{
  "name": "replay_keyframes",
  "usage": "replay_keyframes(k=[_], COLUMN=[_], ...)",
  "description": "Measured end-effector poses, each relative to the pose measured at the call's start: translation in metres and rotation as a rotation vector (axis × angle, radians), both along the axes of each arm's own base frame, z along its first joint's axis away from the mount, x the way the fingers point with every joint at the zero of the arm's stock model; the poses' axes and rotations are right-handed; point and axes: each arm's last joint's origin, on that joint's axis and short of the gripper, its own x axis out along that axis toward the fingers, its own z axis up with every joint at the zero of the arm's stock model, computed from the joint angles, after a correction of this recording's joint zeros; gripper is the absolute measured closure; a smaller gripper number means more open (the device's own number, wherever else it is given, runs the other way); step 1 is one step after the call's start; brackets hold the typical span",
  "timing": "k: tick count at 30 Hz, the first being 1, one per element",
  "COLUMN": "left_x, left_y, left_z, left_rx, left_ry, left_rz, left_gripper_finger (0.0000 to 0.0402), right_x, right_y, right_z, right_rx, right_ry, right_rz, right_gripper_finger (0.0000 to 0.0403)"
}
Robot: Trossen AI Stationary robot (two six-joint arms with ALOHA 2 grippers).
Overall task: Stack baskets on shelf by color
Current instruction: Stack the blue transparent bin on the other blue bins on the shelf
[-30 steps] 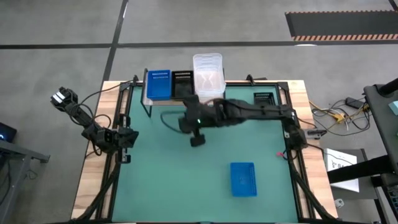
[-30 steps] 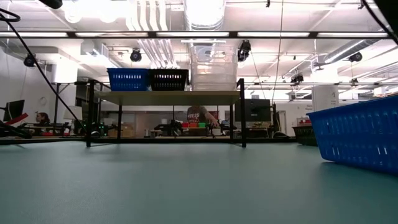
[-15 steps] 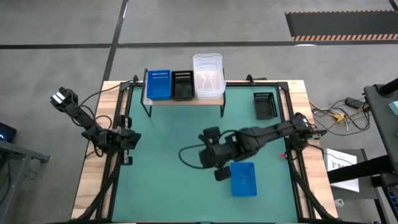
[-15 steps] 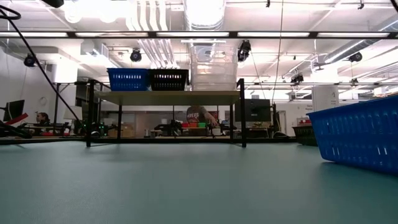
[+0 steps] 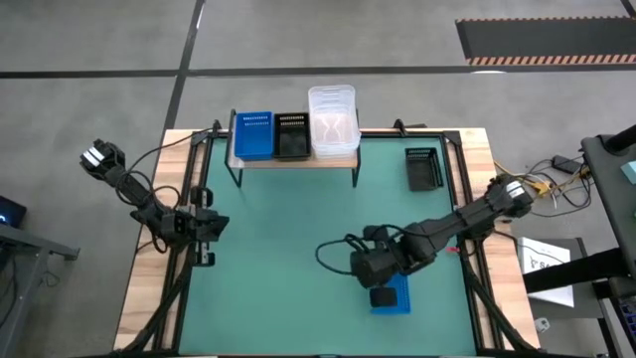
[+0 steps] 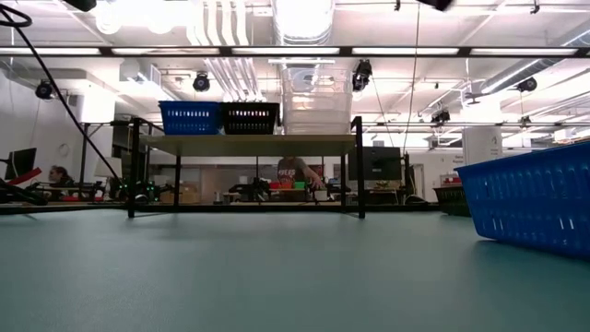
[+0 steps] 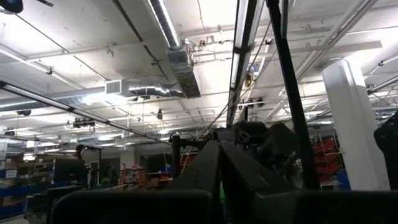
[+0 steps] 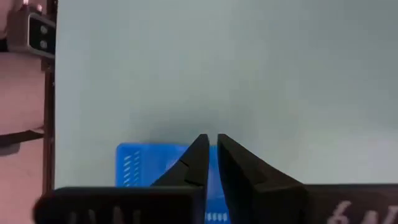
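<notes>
A blue basket [image 5: 396, 295] lies flat on the green mat near the table's near edge; it also shows in the low view [image 6: 535, 198]. My right gripper [image 5: 381, 295] [image 8: 211, 146] hovers above it with its fingers pointing down, shut and touching nothing. On the shelf [image 5: 294, 159] sit a blue basket [image 5: 253, 134], a black basket [image 5: 291, 135] and stacked clear baskets [image 5: 332, 119]. Another black basket [image 5: 422, 167] rests on the mat at the far right. My left gripper [image 5: 204, 224] [image 7: 219, 162] waits shut at the table's left edge.
The shelf stands on thin black legs [image 6: 134, 166] along the far edge. A black frame rail [image 5: 462, 199] runs along the table's sides. Green mat [image 5: 278, 239] spreads between the shelf and the blue basket. A person shows far off in the room [image 6: 295, 175].
My right gripper has swept from the shelf's front toward the table's near edge and slightly right, ending over the blue basket on the mat. The baskets have stayed where they were.
</notes>
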Motion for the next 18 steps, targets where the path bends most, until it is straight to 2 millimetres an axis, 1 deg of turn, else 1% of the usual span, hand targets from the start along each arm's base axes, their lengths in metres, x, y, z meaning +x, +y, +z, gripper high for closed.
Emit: replay_keyframes(k=[3, 6, 9, 11, 14, 18], left_x=[0.001, 0.002, 0.002, 0.002, 0.002, 0.003], left_y=[-0.001, -0.001, -0.002, -0.002, -0.002, -0.003], left_z=[-0.001, -0.002, -0.002, -0.002, -0.002, -0.004], left_rx=[0.005, 0.008, 0.01, 0.009, 0.007, -0.019], left_ry=[0.006, 0.011, 0.013, 0.012, 0.013, 0.021], left_rz=[0.001, 0.0, 0.001, 0.0, -0.003, -0.03], left_gripper_finger=[0.0402, 0.0402, 0.0402, 0.0402, 0.0402, 0.0402], right_x=[-0.011, -0.015, -0.018, -0.022, -0.027, -0.033], right_y=[0.011, 0.023, 0.04, 0.052, 0.069, 0.088], right_z=[-0.012, -0.022, -0.028, -0.036, -0.047, -0.066], right_rx=[0.01, 0.04, 0.06, 0.093, 0.14, 0.132], right_ry=[0.017, 0.006, -0.003, 0.047, 0.12, 0.184], right_rz=[0.003, -0.009, -0.009, -0.022, -0.047, -0.078], right_gripper_finger=[0.0346, 0.0303, 0.0262, 0.0239, 0.0218, 0.0212])
